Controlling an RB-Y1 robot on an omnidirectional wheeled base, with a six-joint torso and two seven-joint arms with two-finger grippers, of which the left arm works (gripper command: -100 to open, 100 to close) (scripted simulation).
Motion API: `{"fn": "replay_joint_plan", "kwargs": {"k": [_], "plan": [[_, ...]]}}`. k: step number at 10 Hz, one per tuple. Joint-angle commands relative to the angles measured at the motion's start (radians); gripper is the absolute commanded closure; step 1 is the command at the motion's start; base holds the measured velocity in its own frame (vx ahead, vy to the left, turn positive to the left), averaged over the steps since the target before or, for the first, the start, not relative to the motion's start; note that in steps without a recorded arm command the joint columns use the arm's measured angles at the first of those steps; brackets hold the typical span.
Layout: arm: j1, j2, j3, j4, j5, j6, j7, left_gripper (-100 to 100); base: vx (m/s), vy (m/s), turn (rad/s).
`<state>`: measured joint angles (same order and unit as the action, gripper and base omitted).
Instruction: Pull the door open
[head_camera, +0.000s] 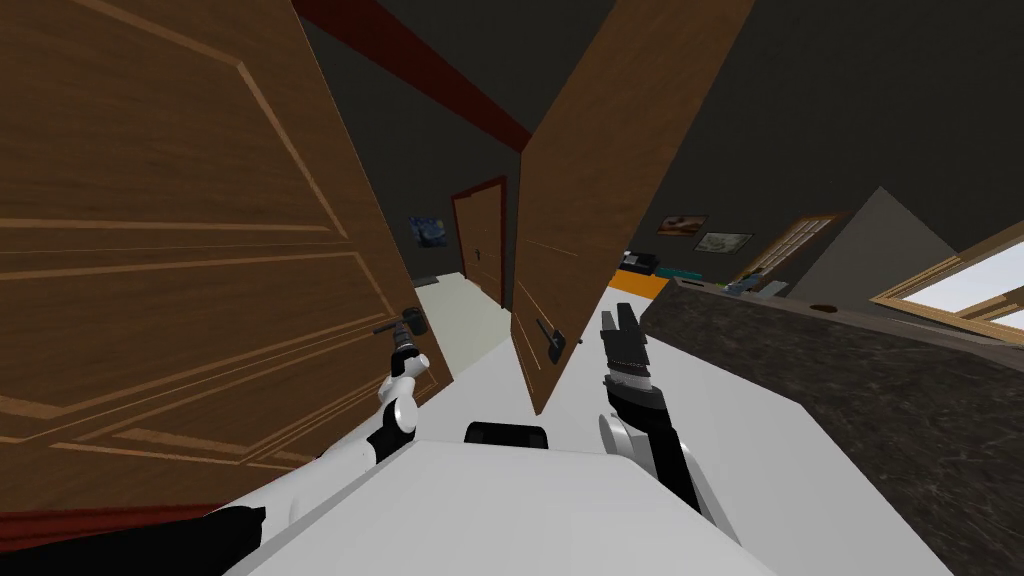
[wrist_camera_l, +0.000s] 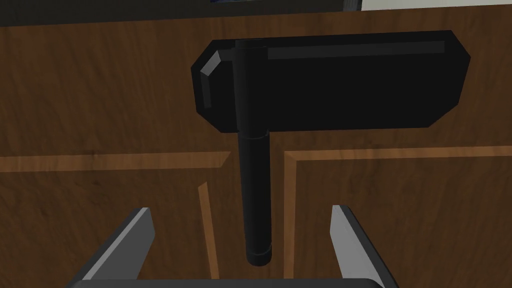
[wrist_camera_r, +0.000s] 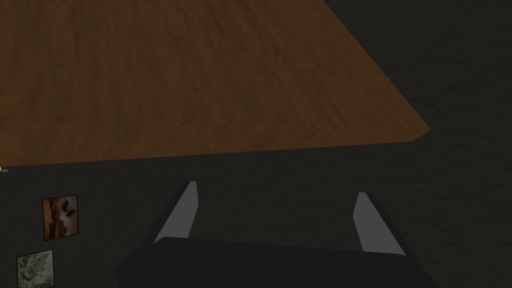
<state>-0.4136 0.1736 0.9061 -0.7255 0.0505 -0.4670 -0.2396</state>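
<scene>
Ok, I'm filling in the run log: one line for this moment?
left gripper: open, around door lever, ungripped | right gripper: open, empty | stage: pre-grasp

left door (head_camera: 150, 250): cut by the head view's top and left edges.
right door (head_camera: 600, 150): top cut off.
pictures (head_camera: 683, 225): right of left door, too small to read.
counter items (head_camera: 745, 287): too small to name.

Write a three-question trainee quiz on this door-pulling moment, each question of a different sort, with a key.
1. True or false: the left gripper is shut on the lever handle of the brown door.
2. The lever handle's colour is: A) black B) white C) gold.
3. Fill in: the right gripper is ____ (open or shut).
Key: 1 false, it is open with the lever between its blades; 2 A; 3 open.
</scene>
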Motion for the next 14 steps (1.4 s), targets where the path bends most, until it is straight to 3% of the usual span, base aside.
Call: {"fn": "replay_joint_plan", "kwargs": {"k": [1, 2, 3, 5, 6, 7, 8, 10, 11, 12, 14], "plan": [[0.014, 0.033, -0.008, 0.031, 0.004, -0.014, 0.03, -100, 0.101, 0.006, -0.052], [0.025, 0.051, -0.013, 0.038, 0.006, -0.014, 0.047, -100, 0.092, 0.008, -0.054], [0.046, 0.085, -0.022, 0.051, 0.01, -0.014, 0.08, -100, 0.131, 0.018, -0.081], [0.046, 0.085, -0.022, 0.051, 0.01, -0.014, 0.08, -100, 0.066, 0.017, -0.02], [0.066, 0.117, -0.031, 0.063, 0.014, -0.013, 0.111, -100, 0.068, 0.017, -0.064], [0.066, 0.117, -0.031, 0.063, 0.014, -0.013, 0.111, -100, 0.075, 0.019, -0.04], [0.083, 0.144, -0.039, 0.073, 0.018, -0.013, 0.138, -100, 0.079, 0.027, -0.067], [0.1, 0.172, -0.047, 0.083, 0.022, -0.012, 0.166, -100, 0.094, 0.033, -0.068], [0.092, 0.164, -0.043, 0.08, 0.02, -0.011, 0.153, -100, 0.02, 0.012, -0.044], [0.092, 0.164, -0.043, 0.08, 0.02, -0.011, 0.153, 100, -0.026, -0.006, -0.003], [0.092, 0.164, -0.043, 0.08, 0.02, -0.011, 0.153, 100, -0.02, -0.01, -0.001]]}}
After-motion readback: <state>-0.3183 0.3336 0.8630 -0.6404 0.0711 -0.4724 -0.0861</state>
